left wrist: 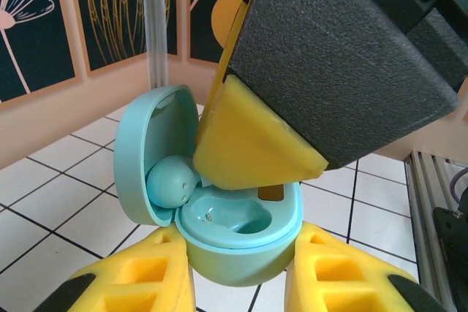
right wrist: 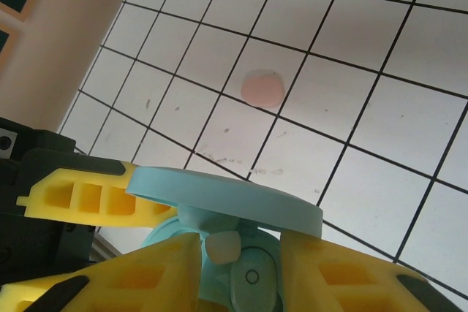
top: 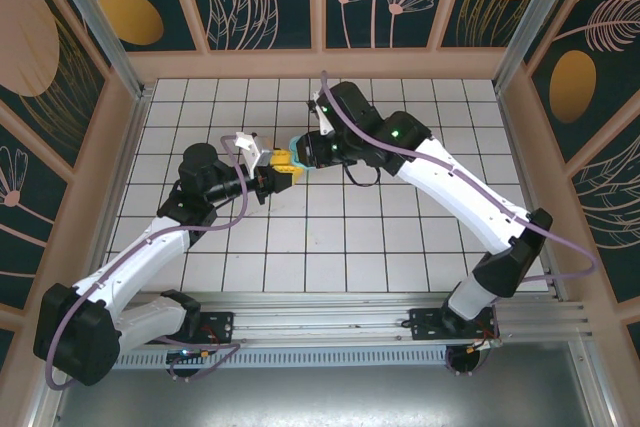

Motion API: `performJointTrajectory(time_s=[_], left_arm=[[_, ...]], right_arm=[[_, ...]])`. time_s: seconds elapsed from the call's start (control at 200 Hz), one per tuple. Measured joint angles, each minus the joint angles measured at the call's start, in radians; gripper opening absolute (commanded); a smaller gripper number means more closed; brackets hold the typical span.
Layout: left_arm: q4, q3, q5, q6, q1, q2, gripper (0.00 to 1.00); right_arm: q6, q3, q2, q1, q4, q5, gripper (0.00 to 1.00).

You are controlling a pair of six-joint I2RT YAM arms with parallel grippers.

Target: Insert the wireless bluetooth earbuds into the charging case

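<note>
My left gripper (left wrist: pixel 241 275) is shut on the teal charging case (left wrist: pixel 241 253), which it holds up with the lid (left wrist: pixel 142 151) swung open. A teal earbud (left wrist: pixel 173 180) rests at the hinge side, against the lid. The socket (left wrist: pixel 238 217) beside it is bare. My right gripper (right wrist: pixel 238 275) hangs over the case (right wrist: pixel 168 235), its yellow fingers (left wrist: pixel 248 147) apart with the teal earbud (right wrist: pixel 252 283) between them and a gap on one side. In the top view both grippers meet at the case (top: pixel 290 143). A pale pink spot (right wrist: pixel 262 88) lies on the tiles below.
White tiled floor (top: pixel 400 237) inside wooden walls with dark floral panels. A metal post (left wrist: pixel 157 27) stands in the far corner. The aluminium rail (top: pixel 330 312) with both arm bases runs along the near edge.
</note>
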Motion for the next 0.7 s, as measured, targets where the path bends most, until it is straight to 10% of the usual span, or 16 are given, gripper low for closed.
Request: performJointTrajectory(time_s=[0.701], left_arm=[[0.000, 0.000, 0.001, 0.000, 0.000, 0.013, 0.00]], right_arm=[[-0.161, 0.119, 0.077, 0.011, -0.129, 0.035, 0.36]])
